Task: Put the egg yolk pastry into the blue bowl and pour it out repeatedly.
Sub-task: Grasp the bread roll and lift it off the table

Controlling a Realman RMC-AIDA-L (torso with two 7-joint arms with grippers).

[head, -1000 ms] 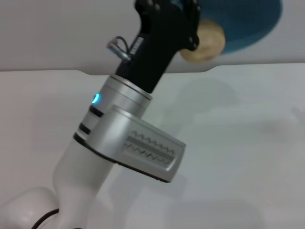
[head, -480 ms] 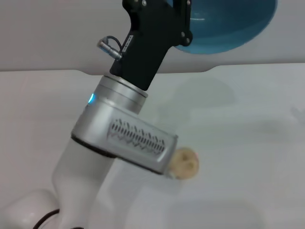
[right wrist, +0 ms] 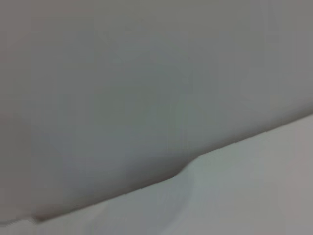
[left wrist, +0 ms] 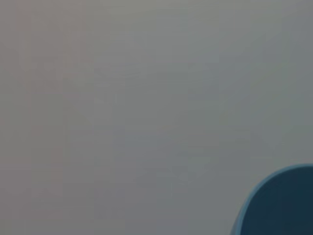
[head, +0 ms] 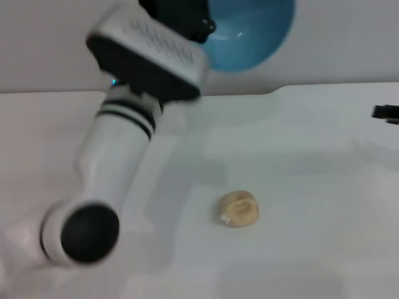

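Here the pastry [head: 239, 208] lies alone on the white table [head: 312, 156], cracked top facing up, touching nothing. Take it as the landmark.

Well above and behind the pastry, the blue bowl [head: 249, 34] is lifted clear of the table and tipped so that its hollow faces the head camera; its inside looks bare and glossy. The bowl sits nearly straight behind the pastry. The left gripper [head: 187, 18] is at the bowl's left rim, at the top edge of the head view, and seems to have hold of that rim, though the fingers are cut off by the frame and partly hidden behind the arm's silver wrist block [head: 149, 56], so how far they are spread cannot be told. From there the left arm [head: 115, 156] slants down and away to the left of the pastry, ending in a dark round joint [head: 89, 232] near the front.

In the left wrist view only a curved piece of the blue bowl [left wrist: 281, 205] shows against a plain grey wall [left wrist: 122, 98].

Far to the right of the pastry, a small dark piece at the frame edge is likely the right gripper [head: 386, 112], low over the table; its fingers cannot be made out. The right wrist view shows only the table's far edge [right wrist: 186, 171] against the wall.
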